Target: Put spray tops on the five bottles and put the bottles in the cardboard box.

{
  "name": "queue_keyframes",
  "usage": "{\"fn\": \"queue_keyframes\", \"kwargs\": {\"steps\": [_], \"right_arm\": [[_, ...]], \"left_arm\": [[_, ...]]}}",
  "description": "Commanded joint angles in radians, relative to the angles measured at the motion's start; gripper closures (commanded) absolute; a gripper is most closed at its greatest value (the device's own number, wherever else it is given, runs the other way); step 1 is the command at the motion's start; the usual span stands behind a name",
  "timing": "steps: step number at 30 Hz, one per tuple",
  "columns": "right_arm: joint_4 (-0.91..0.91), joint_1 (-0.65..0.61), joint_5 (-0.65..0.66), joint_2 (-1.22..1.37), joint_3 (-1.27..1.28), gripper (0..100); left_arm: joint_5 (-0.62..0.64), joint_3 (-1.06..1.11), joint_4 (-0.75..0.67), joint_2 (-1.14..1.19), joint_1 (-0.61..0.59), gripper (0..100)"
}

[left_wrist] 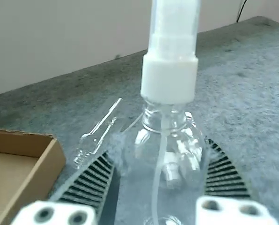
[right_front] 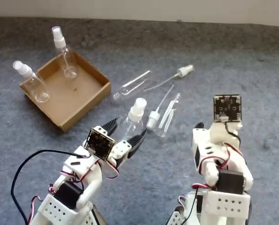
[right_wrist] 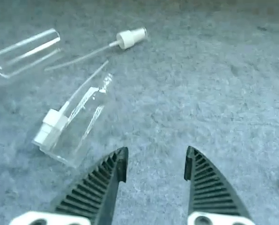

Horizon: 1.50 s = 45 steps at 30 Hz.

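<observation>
The capped bottle [left_wrist: 170,136] stands upright between the left gripper's [right_front: 129,127] parted jaws (cardboard box [right_front: 85,111] lies ahead-left); the right gripper [right_wrist: 157,152], jaws open, sits farther off.

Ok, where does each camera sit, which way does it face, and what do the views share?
High view: fixed above, behind the arms, looking down over the table; left arm and right arm show, box beyond the left.
Left wrist view: on the left arm, facing forward low over the table; left gripper flanks a capped bottle.
Right wrist view: on the right arm, tilted down at the table; right gripper open, empty.
Shared: the empty bottle lying down shows in all three.
</observation>
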Motion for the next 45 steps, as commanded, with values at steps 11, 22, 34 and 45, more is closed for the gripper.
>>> {"fn": "queue_keyframes", "kwargs": {"steps": [11, 22, 34, 45], "right_arm": [[-0.125, -0.194, 0.006, -0.008, 0.183, 96.7], [-0.315, -0.278, 0.006, -0.01, 0.248, 97.2], [-0.628, -0.383, 0.006, -0.008, 0.406, 97.2], [-0.878, -0.493, 0.006, -0.008, 0.578, 97.2]], "left_arm": [[0.097, -0.084, -0.14, -0.008, -0.148, 96], [0.044, -0.17, -0.135, -0.005, -0.147, 96], [-0.064, -0.254, -0.046, -0.004, -0.15, 96], [-0.063, -0.49, 0.026, 0.277, -0.145, 96]]}}
